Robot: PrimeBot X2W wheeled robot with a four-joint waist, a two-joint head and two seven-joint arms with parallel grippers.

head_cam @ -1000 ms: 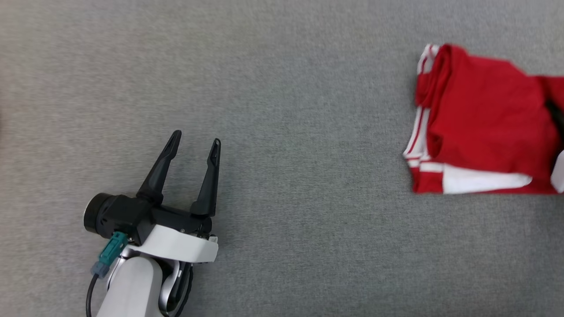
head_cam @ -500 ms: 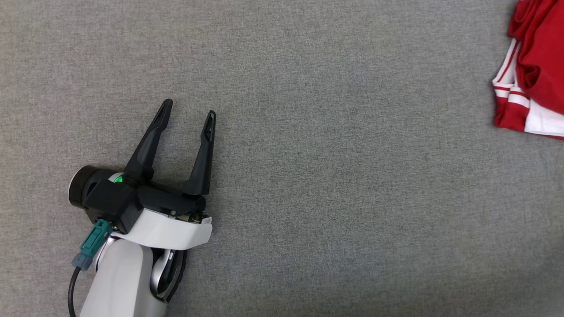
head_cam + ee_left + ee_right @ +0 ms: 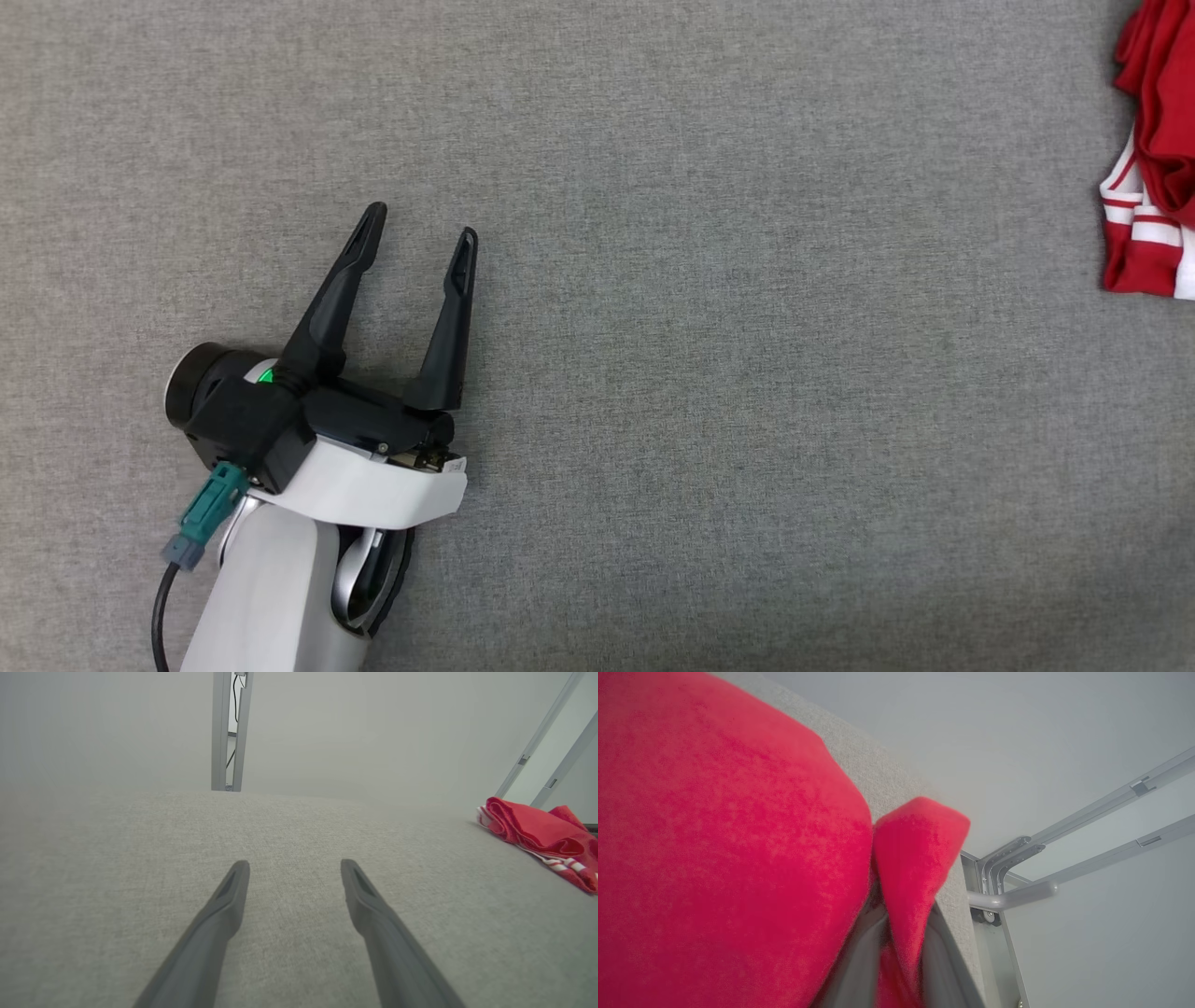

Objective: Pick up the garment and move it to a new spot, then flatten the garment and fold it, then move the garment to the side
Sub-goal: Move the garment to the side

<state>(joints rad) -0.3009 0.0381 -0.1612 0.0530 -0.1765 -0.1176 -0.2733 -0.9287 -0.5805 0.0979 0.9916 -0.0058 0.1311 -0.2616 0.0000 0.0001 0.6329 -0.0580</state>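
Note:
The garment (image 3: 1153,140) is red with white stripes and lies bunched at the far right edge of the head view, cut off by the frame. The left wrist view has the garment (image 3: 537,828) at the table's far right. My left gripper (image 3: 422,224) hovers open over bare grey cloth at the lower left, well away from the garment, and its own view shows the left gripper (image 3: 294,864) with nothing between its fingers. A fold of the garment (image 3: 728,858) sits pinched between the two close-set fingers of my right gripper (image 3: 901,933), whose tips the cloth hides.
The grey fabric table top (image 3: 709,327) stretches between my left gripper and the garment. Its edge (image 3: 924,802) runs right beside the held fold, with a metal frame (image 3: 1017,896) beyond it. A metal post (image 3: 229,732) stands behind the far edge.
The garment has travelled to the right, away from my left gripper, and is now mostly outside the head view. The left gripper has stayed open in about the same place.

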